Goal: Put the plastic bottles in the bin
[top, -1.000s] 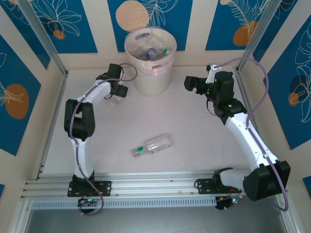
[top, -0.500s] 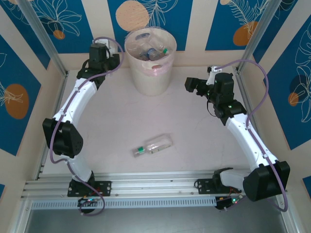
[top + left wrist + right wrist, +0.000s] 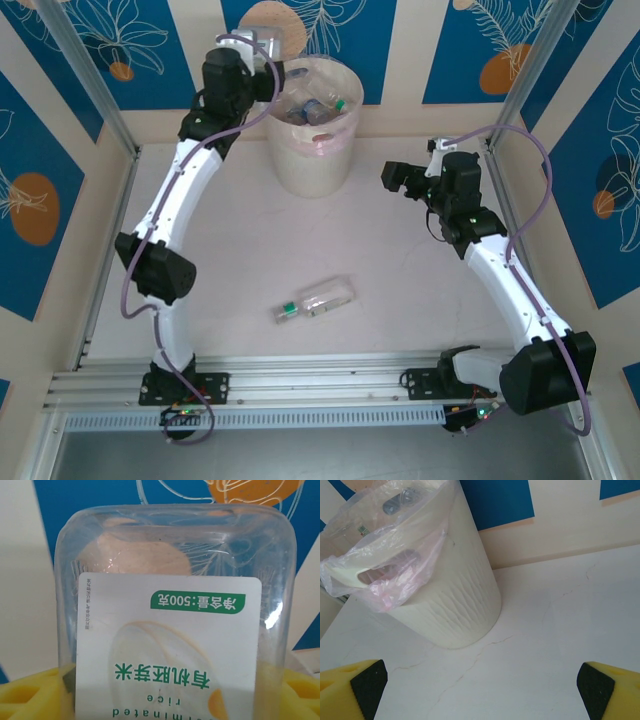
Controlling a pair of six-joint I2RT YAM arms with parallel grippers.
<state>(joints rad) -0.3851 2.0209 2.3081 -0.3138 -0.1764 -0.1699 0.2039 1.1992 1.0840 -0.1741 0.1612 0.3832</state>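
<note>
Left hand (image 3: pixel 167 692): clenched on a clear labelled bottle, raised at the bin's left rim.
Held bottle (image 3: pixel 170 580): pinched between the yellow fingers (image 3: pixel 30 695), seemingly just short of the bin's mouth.
Bin (image 3: pixel 310 150): several bottles already lie inside, and a thin liner bag (image 3: pixel 395 580) drapes over its rim.
Right hand (image 3: pixel 480 685): spread wide and empty, to the right of the bin.
Loose bottle (image 3: pixel 315 300): on its side on the table (image 3: pixel 400 290), well in front of the bin.
Your move: carry the held bottle over the middle of the bin's mouth, clear of rim and liner bag, then let go low.
</note>
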